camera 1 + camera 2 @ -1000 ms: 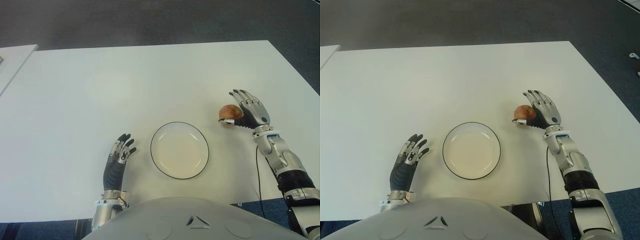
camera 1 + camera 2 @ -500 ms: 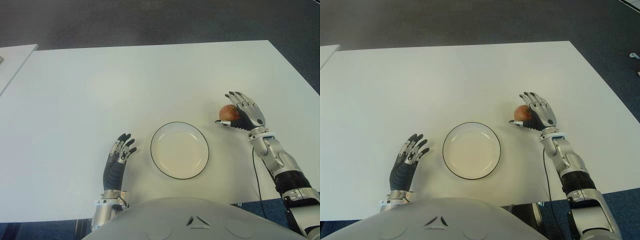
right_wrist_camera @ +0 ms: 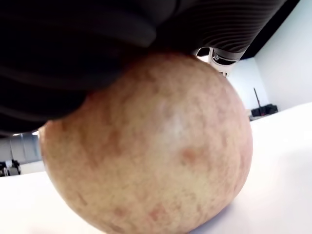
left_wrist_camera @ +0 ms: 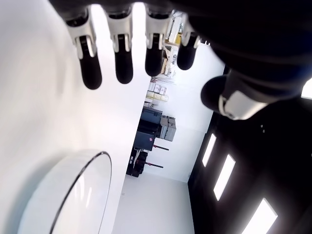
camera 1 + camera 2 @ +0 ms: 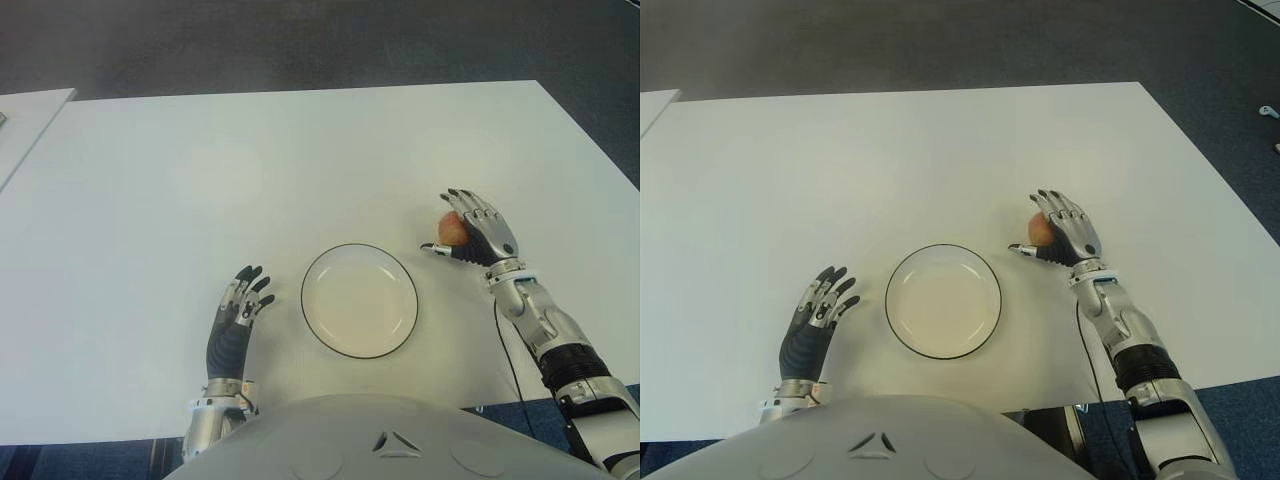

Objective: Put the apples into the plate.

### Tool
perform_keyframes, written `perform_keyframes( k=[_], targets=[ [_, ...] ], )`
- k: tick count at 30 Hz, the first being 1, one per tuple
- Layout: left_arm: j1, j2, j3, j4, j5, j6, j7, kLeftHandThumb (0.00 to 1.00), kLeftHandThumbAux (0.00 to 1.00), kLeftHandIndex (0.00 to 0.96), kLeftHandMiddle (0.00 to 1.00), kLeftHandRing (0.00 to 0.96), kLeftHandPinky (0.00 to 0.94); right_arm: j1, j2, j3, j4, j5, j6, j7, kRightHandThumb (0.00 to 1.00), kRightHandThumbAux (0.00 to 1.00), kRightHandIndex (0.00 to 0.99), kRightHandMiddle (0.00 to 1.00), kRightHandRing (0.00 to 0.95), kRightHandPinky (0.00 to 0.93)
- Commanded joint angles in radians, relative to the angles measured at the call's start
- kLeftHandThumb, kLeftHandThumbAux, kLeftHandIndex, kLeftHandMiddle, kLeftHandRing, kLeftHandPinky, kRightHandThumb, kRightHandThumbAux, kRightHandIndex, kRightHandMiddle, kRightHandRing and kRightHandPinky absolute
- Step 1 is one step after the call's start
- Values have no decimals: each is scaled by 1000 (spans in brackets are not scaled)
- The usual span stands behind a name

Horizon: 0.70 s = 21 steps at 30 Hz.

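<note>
The right hand (image 5: pixel 478 228) is cupped over the small red-yellow apple (image 5: pixel 452 229) on the white counter (image 5: pixel 200 180), apparently mid-grasp, just right of the empty black-rimmed white plate (image 5: pixel 311 318); next, lift and carry leftward; left hand (image 5: pixel 236 318) open beside the plate.

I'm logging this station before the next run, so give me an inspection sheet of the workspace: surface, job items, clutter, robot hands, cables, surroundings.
Surface: white table, bare apart from the items below.
Job's things: one apple on the table, right of the plate; white plate with a dark rim, nothing in it.
Clutter: nothing seen.
Robot hands: right robot hand cupped over the apple, thumb pointing toward the plate; the right wrist view shows the apple close under the palm, resting on the table. Left robot hand shows left of the plate, fingers spread, holding nothing.
Cables: a thin dark cable runs beside the right forearm.
Surroundings: dark carpet floor; second table edge at far left.
</note>
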State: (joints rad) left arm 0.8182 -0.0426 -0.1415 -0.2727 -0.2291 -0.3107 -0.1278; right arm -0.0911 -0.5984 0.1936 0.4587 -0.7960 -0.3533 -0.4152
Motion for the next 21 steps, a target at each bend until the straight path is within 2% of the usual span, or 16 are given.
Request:
perform_keyframes(
  k=[1,10,16,21],
  targets=[
    [12,-2,-11,-6,-6,10,-5,235,472,139,139,169,245,10,20,28,9,-5,13,-16,252,327,29,56,17,3],
    [19,-3,-15,-18,3,15,3,234,471,134,133,165,245,12,30,42,15,22,-32,-66,258,354,47,66,33,39],
    [27,-6,-23,-39,-3,23,5,237,473,139,140,172,252,7,37,33,20,74,-44,-35,258,371,69,72,43,60],
    [31,-2,-23,-50,-10,25,2,239,474,146,149,178,251,-5,35,37,43,81,-44,-37,275,384,79,75,50,67]
  ],
)
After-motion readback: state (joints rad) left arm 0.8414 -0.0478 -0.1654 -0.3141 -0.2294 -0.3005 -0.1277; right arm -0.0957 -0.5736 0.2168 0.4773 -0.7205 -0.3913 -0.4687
